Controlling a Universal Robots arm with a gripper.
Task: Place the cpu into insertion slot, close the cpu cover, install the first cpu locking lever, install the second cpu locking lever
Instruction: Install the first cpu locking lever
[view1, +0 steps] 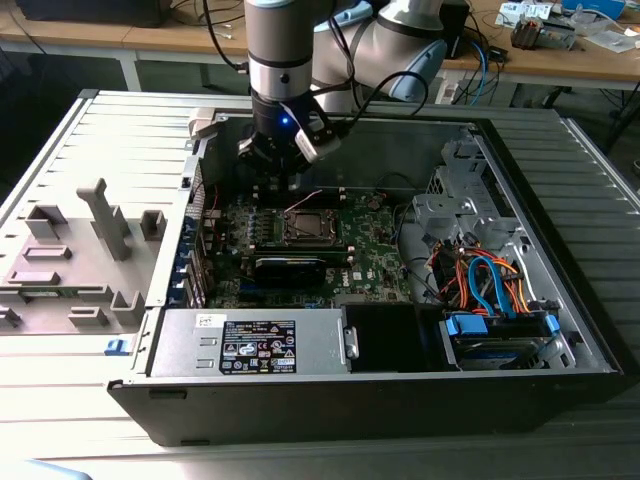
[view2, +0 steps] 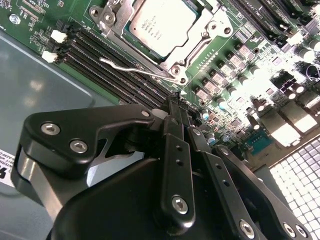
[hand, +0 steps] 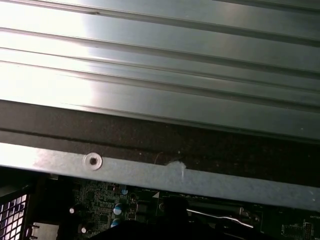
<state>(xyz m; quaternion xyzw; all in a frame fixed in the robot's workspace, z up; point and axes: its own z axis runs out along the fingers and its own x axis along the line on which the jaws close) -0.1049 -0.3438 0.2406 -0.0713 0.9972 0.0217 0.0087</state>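
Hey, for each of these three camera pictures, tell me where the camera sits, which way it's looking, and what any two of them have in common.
Exterior view: off the arm, above one side of the open computer case, looking down at the green board; the arm and its tool hang over the board.
Second wrist view: on the arm, looking past the black tool at the cpu seated in its slot, cover down.
First wrist view: on the arm, facing the case wall and ribbed surface beyond.
Shared: both wrist views show a thin metal lever.
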